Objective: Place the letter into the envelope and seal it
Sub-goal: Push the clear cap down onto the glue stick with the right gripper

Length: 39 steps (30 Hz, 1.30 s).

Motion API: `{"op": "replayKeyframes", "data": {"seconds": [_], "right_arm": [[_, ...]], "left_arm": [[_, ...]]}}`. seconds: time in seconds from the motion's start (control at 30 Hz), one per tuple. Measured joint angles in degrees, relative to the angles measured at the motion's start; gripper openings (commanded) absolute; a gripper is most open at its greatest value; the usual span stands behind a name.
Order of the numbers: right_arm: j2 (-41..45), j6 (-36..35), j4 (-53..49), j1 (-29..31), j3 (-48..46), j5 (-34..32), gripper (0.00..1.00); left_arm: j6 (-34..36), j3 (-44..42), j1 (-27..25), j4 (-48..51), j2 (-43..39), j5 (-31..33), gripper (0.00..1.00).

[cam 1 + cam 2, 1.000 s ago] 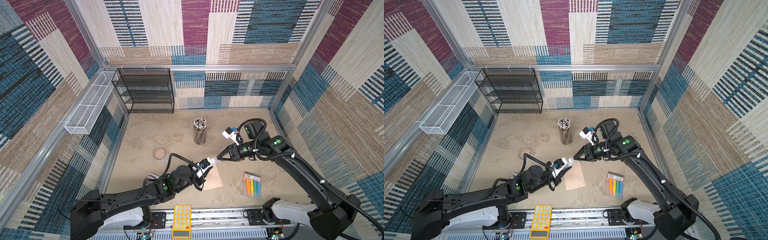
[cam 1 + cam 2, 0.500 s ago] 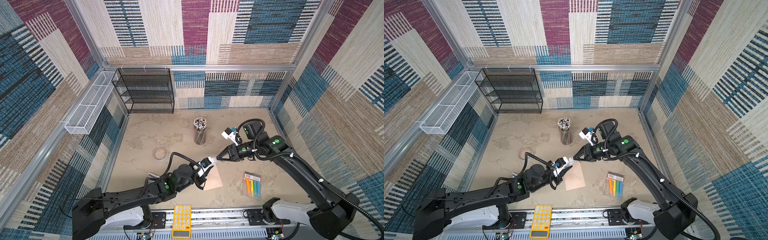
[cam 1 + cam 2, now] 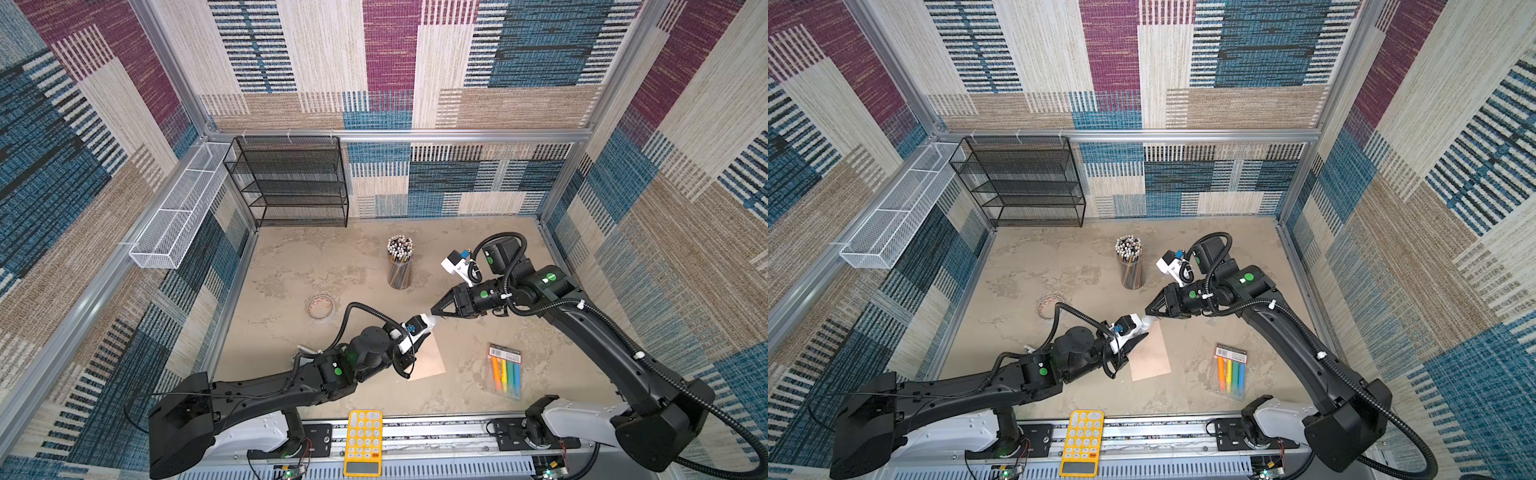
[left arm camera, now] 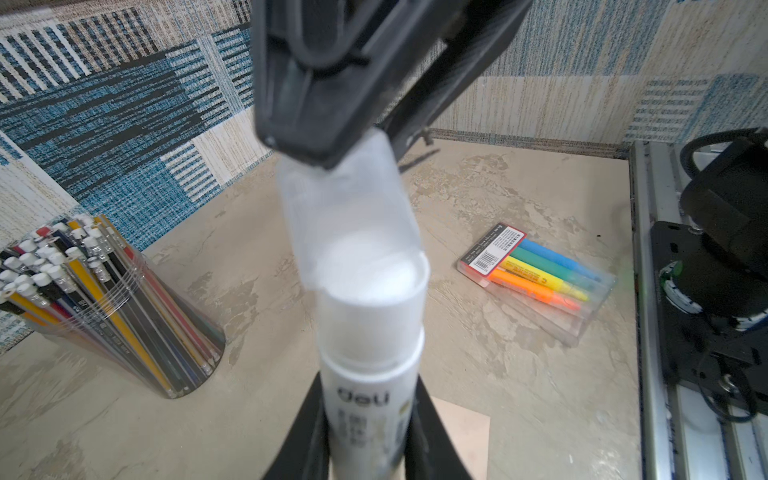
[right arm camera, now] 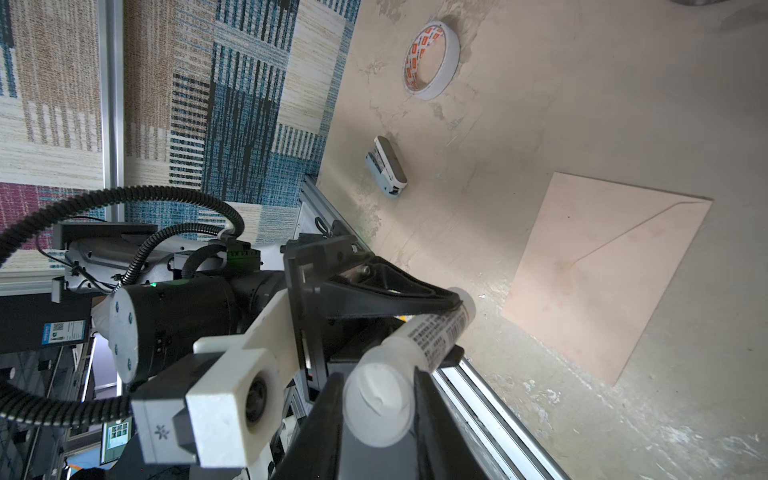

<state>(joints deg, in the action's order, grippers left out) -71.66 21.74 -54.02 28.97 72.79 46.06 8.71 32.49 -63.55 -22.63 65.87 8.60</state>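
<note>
The envelope [image 3: 430, 359] lies flat on the table [image 3: 311, 257], on the robot's side of the pencil cup [image 3: 400, 266] and well apart from it. The right wrist view shows its pointed flap folded down. I see no letter anywhere. It may be inside, but I cannot tell.

Up in the air, between the pencil cup and the envelope, the two grippers meet. The left gripper [image 4: 370, 424] has its jaws closed on the fat white body of a glue stick [image 4: 370, 386]. The right gripper [image 3: 433, 312] pinches the see-through cap [image 4: 353, 216]. The cap sits over the top of the stick and tilts a little.

I think the envelope is very light, thin and bendy. Lying flat, it gives the jaws nothing to bite. The best place to hold it looks like an edge or the tip of the flap, with the rest pressed down so it does not slide.

The glue stick looks hard, round and smooth, so it could spin in the jaws. A hold around the middle of its body seems right.

Compared with a second ago, almost nothing is different. Both grippers are in the same spot with the same hold, the cap has not come away, and the envelope has not moved.
</note>
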Motion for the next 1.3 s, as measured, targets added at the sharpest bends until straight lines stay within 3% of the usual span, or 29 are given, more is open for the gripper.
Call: {"op": "replayKeyframes", "data": {"seconds": [1.3], "right_arm": [[0.87,-0.11,1.44,3.78,0.33,-7.72,0.30]], "left_arm": [[-4.50,4.48,2.67,8.39,0.90,-3.45,0.00]]}}
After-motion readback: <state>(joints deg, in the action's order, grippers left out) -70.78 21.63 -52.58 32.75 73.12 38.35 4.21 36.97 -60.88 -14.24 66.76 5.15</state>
